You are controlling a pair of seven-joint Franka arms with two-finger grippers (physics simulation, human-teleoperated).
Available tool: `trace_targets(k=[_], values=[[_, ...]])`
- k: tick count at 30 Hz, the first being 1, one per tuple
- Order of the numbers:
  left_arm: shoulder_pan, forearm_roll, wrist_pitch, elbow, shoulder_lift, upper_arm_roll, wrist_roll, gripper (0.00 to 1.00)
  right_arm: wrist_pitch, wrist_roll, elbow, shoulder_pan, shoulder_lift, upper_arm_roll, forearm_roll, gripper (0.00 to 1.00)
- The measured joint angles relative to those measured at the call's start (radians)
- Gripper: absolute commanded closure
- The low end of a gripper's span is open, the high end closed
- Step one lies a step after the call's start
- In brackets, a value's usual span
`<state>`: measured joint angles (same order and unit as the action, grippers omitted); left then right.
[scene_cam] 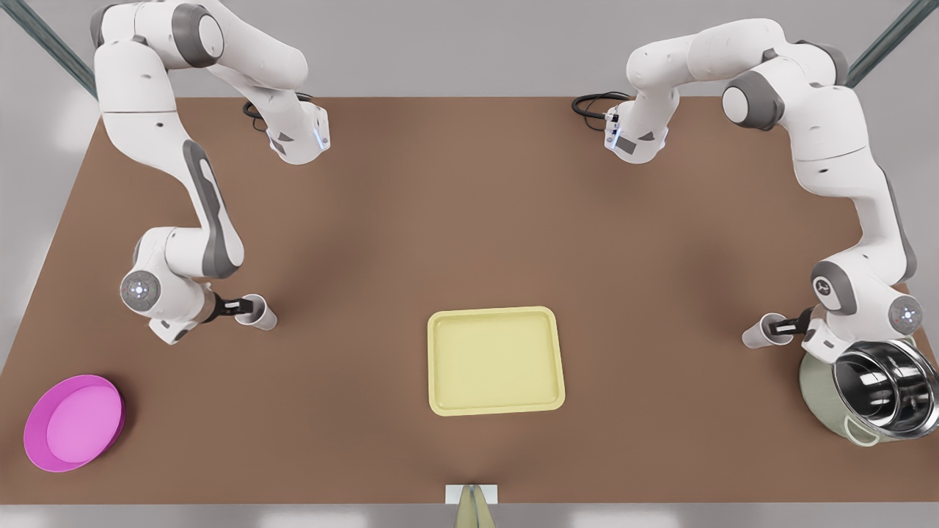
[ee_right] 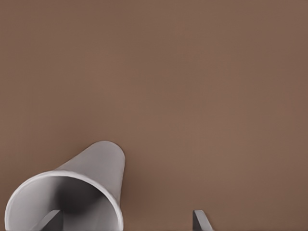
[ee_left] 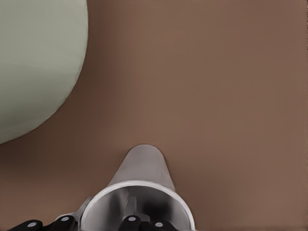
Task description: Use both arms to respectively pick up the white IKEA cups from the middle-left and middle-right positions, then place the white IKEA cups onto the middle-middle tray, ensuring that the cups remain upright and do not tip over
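**One cup pinched at the rim, tray bare**

Yellow tray (scene_cam: 496, 361) mid-tabletop holds nothing. One white cup (scene_cam: 764, 331) stands near the steel pot (scene_cam: 877, 392), at the front view's right; the left gripper (scene_cam: 788, 323) has its jaws pinching that cup's rim, one finger inside. The other cup (scene_cam: 258, 311) stands at the front view's left, and the right gripper (scene_cam: 238, 306) has jaws straddling its wall. Magenta bowl (scene_cam: 73, 422) sits empty.
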<state>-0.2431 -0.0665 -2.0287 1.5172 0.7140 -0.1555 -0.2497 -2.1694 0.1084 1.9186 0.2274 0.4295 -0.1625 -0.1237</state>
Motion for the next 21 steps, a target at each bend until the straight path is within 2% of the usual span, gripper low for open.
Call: trace_targets(k=[1,3,6,7,8,11,13,16,18,21], values=[[0.0,0.001,-0.001,0.0,0.0,0.0,-0.003,0.63,-0.016,-0.001,0.009,0.001,0.004,0.0,0.0,0.0],[0.001,0.0,-0.002,0.0,-0.002,0.001,-0.009,0.69,-0.043,-0.002,0.015,0.001,0.014,0.0,0.001,0.0],[0.013,0.0,-0.002,0.0,-0.01,0.009,-0.018,0.69,-0.071,-0.003,0.016,0.006,0.031,0.0,0.0,0.0],[0.022,0.0,-0.002,0.0,-0.022,0.02,-0.019,0.74,-0.078,-0.002,0.016,0.009,0.037,0.0,0.0,0.0],[0.027,0.001,-0.003,0.0,-0.03,0.027,-0.019,0.76,-0.085,-0.002,0.016,0.011,0.04,0.0,0.0,0.04],[0.032,0.002,-0.004,0.0,-0.056,0.082,-0.008,0.76,-0.1,0.0,0.016,0.011,0.052,0.0,0.001,0.37],[0.082,-0.003,-0.004,-0.004,-0.067,0.132,0.02,0.75,-0.106,0.002,0.013,0.01,0.062,0.0,0.0,0.44],[0.144,-0.019,-0.006,-0.067,-0.032,0.299,0.102,0.75,-0.112,0.002,0.011,0.006,0.065,-0.005,-0.002,0.54],[0.246,-0.023,-0.012,-0.115,-0.002,0.352,0.181,0.75,-0.113,0.005,0.007,0.005,0.063,-0.01,0.0,0.76],[0.409,-0.024,-0.022,-0.203,0.04,0.369,0.325,0.75,-0.112,0.009,0.0,0.001,0.061,-0.013,0.002,0.79]])
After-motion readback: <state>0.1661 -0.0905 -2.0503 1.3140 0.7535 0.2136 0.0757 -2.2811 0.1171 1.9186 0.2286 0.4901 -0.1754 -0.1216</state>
